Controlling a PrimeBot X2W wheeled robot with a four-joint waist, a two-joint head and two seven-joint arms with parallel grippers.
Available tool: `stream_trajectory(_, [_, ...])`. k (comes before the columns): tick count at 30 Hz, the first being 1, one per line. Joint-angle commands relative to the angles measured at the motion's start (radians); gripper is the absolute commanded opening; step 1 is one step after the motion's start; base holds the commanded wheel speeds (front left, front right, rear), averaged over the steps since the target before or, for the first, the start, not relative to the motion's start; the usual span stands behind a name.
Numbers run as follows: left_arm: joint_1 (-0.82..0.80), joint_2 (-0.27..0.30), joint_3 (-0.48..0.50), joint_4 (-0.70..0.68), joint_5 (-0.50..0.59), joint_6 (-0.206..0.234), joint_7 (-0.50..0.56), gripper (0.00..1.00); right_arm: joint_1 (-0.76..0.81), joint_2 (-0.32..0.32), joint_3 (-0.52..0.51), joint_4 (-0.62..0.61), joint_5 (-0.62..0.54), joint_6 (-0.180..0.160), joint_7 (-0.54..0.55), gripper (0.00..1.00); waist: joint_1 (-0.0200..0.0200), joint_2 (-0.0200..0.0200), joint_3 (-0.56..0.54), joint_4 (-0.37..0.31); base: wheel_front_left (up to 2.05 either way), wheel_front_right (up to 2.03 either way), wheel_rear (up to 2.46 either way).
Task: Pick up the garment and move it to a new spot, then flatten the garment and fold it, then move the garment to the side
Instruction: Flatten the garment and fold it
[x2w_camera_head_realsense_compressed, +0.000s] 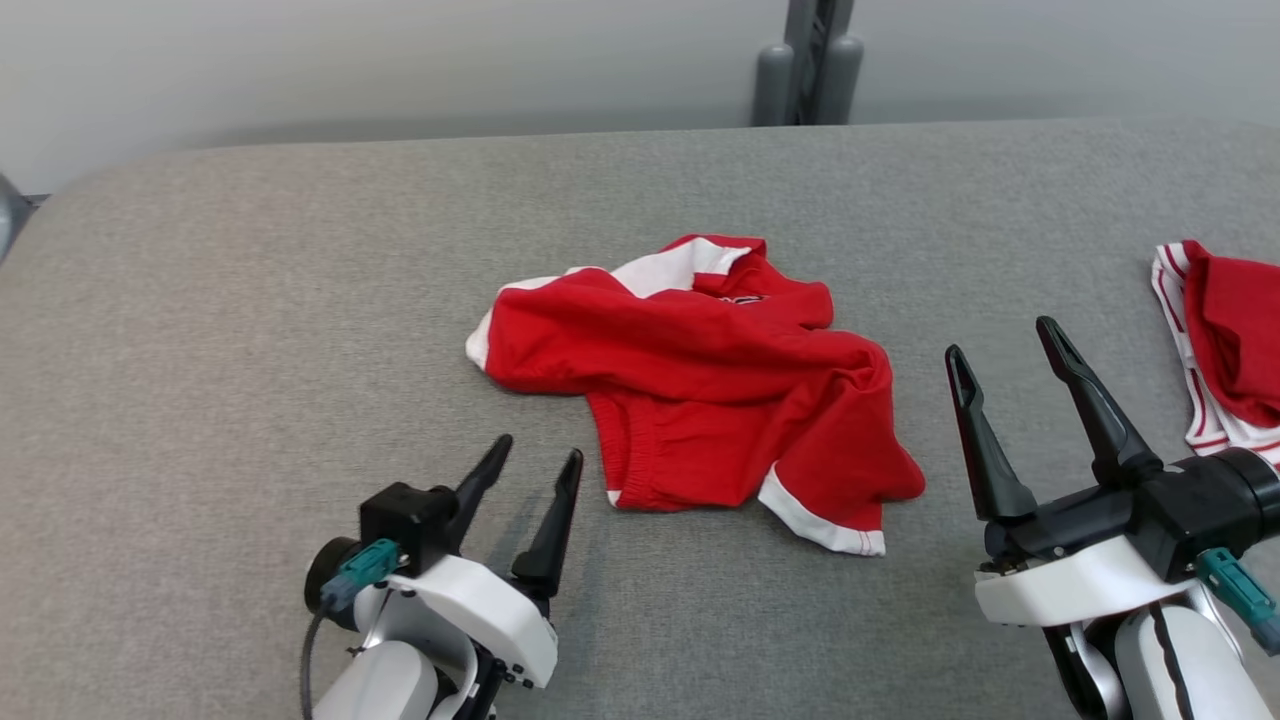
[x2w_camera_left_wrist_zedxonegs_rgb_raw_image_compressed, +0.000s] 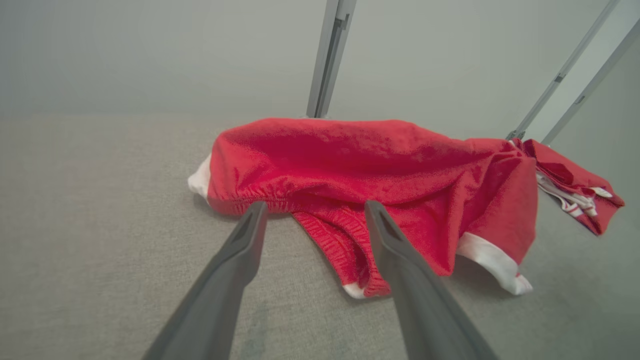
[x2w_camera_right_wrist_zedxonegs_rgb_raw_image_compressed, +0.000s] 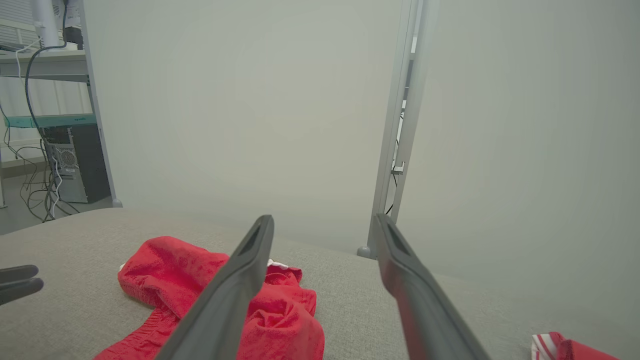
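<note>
A crumpled red garment with white trim lies in a heap at the middle of the grey padded table. My left gripper stands open just left of its near hem, a little above the bare table, with nothing between its fingers. In the left wrist view the garment lies right ahead of the left gripper, its elastic hem between the tips. My right gripper is open and raised, to the right of the garment. The right wrist view has the garment below and left of the right gripper.
A second red garment with white striped trim lies at the table's right edge, close to my right arm. A grey post stands behind the table's far edge. Shelving with cables and a computer stands past the left end.
</note>
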Motion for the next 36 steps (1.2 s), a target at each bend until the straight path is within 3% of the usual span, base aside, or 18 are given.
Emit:
stream_trajectory(1, [-0.021, 0.003, -0.008, 0.011, 0.007, -0.008, 0.011, 1.0, -0.013, -0.002, -0.006, -0.004, -0.001, -0.001, -0.001, 1.0, 0.0, 0.0, 0.015, -0.02, 0.0, 0.0, 0.0])
stream_trajectory(10, [-0.08, 0.02, -0.123, 0.111, 0.044, -0.095, 0.135, 1.0, -0.022, 0.007, -0.023, -0.013, -0.006, -0.001, -0.001, 1.0, 0.0, 0.0, 0.064, -0.08, 0.0, 0.0, 0.0])
stream_trajectory(16, [-0.118, 0.029, -0.136, 0.159, 0.07, -0.076, 0.162, 1.0, -0.031, 0.013, -0.026, -0.016, -0.007, -0.001, -0.001, 1.0, 0.0, 0.0, 0.087, -0.102, 0.0, 0.0, 0.0])
stream_trajectory(20, [-0.137, 0.026, -0.144, 0.178, 0.059, -0.095, 0.166, 1.0, -0.032, 0.017, -0.031, -0.016, -0.008, -0.001, -0.001, 1.0, 0.0, 0.0, 0.095, -0.107, 0.0, 0.0, 0.0])
stream_trajectory(22, [-0.141, 0.022, -0.144, 0.178, 0.049, -0.109, 0.157, 0.0, -0.03, 0.018, -0.037, -0.013, -0.011, -0.001, -0.001, 1.0, 0.0, 0.0, 0.096, -0.105, 0.0, 0.0, 0.0])
stream_trajectory(31, [-0.105, 0.06, -0.059, 0.095, -0.029, -0.112, 0.072, 0.0, -0.006, 0.019, -0.061, 0.018, -0.023, -0.001, -0.001, 1.0, 0.0, 0.0, 0.052, -0.043, 0.0, 0.0, 0.0])
stream_trajectory(36, [-0.066, 0.122, 0.001, 0.009, -0.055, -0.08, 0.058, 0.0, 0.002, 0.017, -0.057, 0.035, -0.024, -0.001, -0.001, 1.0, 0.0, 0.0, 0.024, 0.006, 0.0, 0.0, 0.0])
